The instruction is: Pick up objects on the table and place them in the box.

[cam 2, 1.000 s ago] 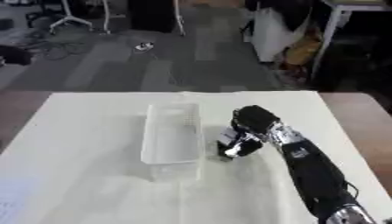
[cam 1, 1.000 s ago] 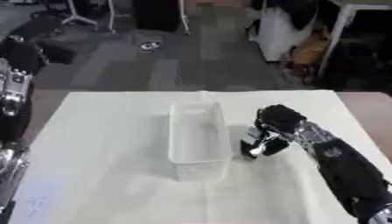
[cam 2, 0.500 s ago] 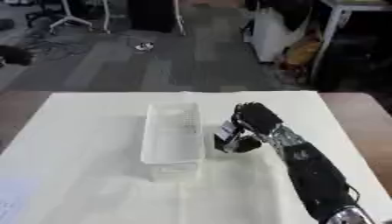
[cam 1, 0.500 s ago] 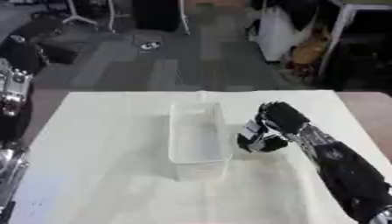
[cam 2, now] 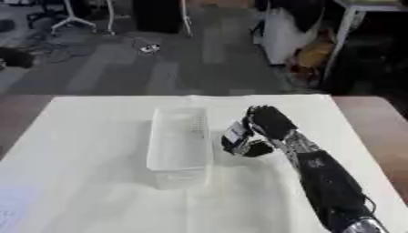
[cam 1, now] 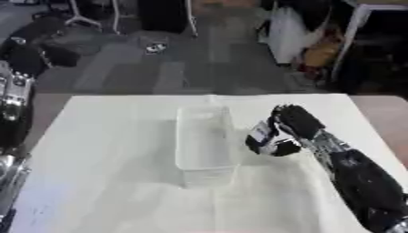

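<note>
A clear plastic box [cam 1: 203,142] stands in the middle of the white table [cam 1: 104,182], long side running away from me. My right hand [cam 1: 288,127] hovers just right of the box, fingers curled round a small dark object with a white face [cam 1: 261,133]. The object hangs close to the box's right wall, a little above the table. The box looks empty. My left arm [cam 1: 14,98] runs along the left edge of the left eye view; its hand shows at the upper left.
Brown tabletop [cam 2: 374,118] shows beyond the white cover on the right. Past the table's far edge lie grey floor, cables and dark furniture [cam 1: 163,13]. A faint bluish patch [cam 2: 16,200] lies at the near left corner.
My right hand has turned the small object a little, close to the box's right wall. The box has stayed put.
</note>
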You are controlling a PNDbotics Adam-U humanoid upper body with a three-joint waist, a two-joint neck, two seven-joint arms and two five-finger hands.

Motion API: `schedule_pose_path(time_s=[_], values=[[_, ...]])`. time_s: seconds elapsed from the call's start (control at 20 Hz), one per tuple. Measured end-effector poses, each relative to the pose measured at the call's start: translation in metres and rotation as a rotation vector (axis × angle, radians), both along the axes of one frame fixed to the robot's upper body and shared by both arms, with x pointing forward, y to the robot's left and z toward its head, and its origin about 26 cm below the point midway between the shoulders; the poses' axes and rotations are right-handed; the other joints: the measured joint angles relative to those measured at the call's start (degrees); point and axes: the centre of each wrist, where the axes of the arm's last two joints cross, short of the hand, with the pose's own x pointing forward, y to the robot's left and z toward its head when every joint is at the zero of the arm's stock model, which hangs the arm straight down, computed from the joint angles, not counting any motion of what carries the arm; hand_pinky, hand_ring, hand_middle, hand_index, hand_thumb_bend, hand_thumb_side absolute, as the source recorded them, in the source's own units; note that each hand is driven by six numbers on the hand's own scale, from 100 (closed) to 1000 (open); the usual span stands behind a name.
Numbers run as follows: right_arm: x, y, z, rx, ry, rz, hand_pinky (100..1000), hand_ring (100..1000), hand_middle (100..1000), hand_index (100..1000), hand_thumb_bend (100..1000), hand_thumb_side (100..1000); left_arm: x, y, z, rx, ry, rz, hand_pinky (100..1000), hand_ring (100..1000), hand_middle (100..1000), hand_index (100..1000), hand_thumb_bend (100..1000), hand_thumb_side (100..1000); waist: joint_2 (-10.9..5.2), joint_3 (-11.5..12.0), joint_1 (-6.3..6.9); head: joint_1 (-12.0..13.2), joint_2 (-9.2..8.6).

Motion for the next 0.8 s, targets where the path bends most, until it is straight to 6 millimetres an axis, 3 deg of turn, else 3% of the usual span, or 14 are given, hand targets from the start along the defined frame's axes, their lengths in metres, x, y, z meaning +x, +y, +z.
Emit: schedule_pose_path(time_s=[0.35, 0.4, 0.45, 0.5, 0.8], values=[[0.002, 0.005, 0.022, 0.111, -0.094, 0.016, 100, 100, 100, 282, 560, 740, 0.000, 0.000, 0.000, 0.000, 0.000, 0.000, 612, 634, 807, 886, 159, 1000, 0.00, -0.1, 0.00, -0.2, 0.00], [0.003, 0.006, 0.026, 0.126, -0.106, 0.021, 100, 100, 100, 274, 597, 1000, 0.000, 0.000, 0.000, 0.000, 0.000, 0.000, 612, 634, 807, 886, 155, 1000, 0.00, -0.1, 0.00, -0.4, 0.00], [0.003, 0.008, 0.029, 0.140, -0.118, 0.028, 100, 100, 100, 269, 576, 934, 0.000, 0.000, 0.000, 0.000, 0.000, 0.000, 612, 636, 807, 886, 158, 1000, 0.00, -0.1, 0.00, -0.4, 0.00], [0.003, 0.009, 0.033, 0.154, -0.132, 0.038, 100, 100, 100, 272, 556, 735, 0.000, 0.000, 0.000, 0.000, 0.000, 0.000, 612, 635, 807, 886, 158, 1000, 0.00, -0.1, 0.01, -0.4, -0.04], [0.003, 0.022, 0.057, 0.243, -0.220, 0.111, 100, 100, 100, 253, 550, 726, 0.000, 0.000, 0.000, 0.001, 0.000, -0.001, 612, 637, 808, 886, 158, 1000, 0.00, 0.0, 0.01, -0.9, -0.57]])
